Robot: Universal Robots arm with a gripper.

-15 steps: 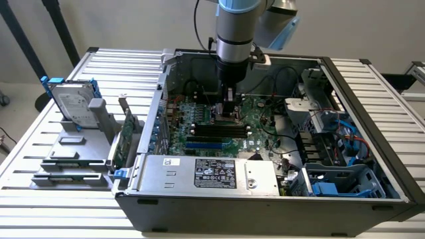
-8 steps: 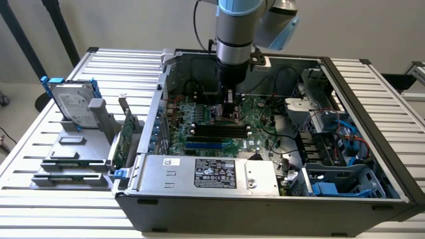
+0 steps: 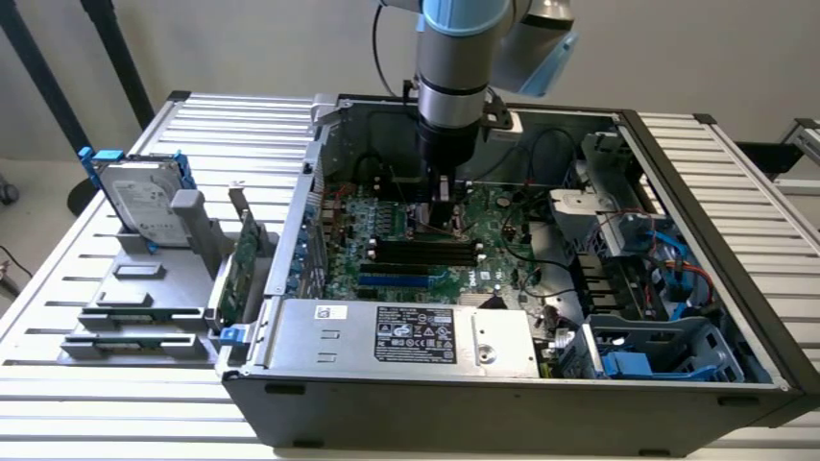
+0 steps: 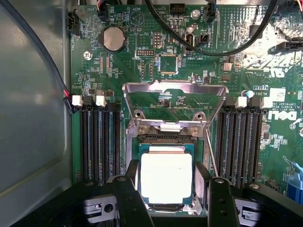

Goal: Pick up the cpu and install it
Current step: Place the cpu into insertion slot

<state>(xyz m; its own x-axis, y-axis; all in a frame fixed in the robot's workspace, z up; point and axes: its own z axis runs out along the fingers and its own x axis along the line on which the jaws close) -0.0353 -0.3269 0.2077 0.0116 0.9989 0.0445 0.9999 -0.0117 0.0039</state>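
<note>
Jaws clamped on the cpu [image 4: 166, 178], black fingertips [image 4: 131, 176] pressed to two opposite edges of it in the wrist view. Chip lies level, silver top up, directly over the socket [image 4: 163, 140] on the motherboard [image 4: 120, 71], memory slots [image 4: 99, 142] to either side. Pick-up done, I judge, and the carry to the board too. Cannot tell whether the chip is fully seated or sits just above the contacts. Retention frame [image 4: 174, 87] stands swung open beyond the socket, thin lever [image 4: 211, 156] beside it, so lock-down is not yet done. Exterior view: arm [image 3: 451, 86] reaches straight down into the open computer case [image 3: 423, 394] on the bench [image 3: 115, 403]. Hard drive [image 3: 138, 202] and green card [image 3: 237, 274] stand in holders at the exterior view's left, well apart.
</note>
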